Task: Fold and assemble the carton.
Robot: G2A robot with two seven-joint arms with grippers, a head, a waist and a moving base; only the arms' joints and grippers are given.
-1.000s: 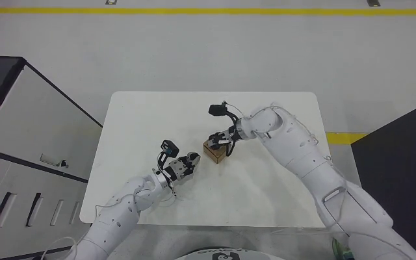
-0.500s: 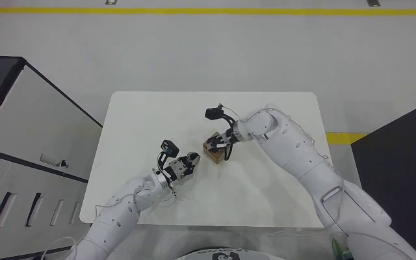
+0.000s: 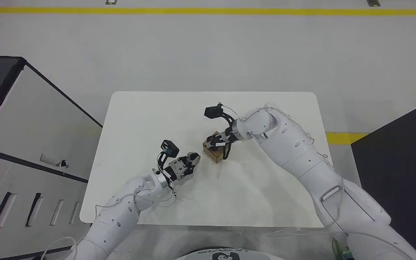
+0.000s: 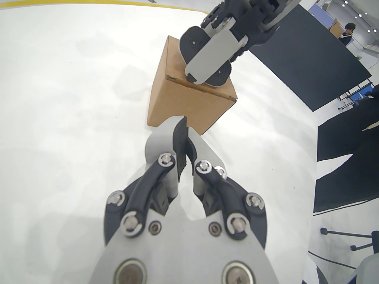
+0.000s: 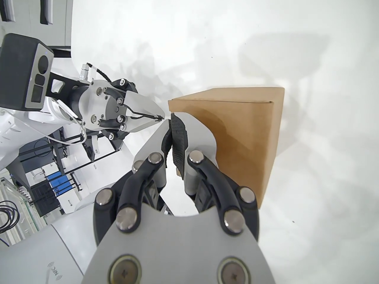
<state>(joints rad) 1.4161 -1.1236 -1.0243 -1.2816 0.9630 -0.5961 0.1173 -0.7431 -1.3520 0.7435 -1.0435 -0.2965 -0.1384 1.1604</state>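
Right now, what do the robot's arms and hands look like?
The left hand and right hand are grey metal with black link bars, silver screws and black dimpled pads. The left arm and right arm wear white shells. Each wrist carries a black camera box; thin white cables run along the left one.

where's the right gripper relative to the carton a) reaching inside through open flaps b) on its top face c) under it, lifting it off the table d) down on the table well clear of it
b: the left wrist view shows the right gripper, jaws shut, resting on the top face of the closed carton near one edge.
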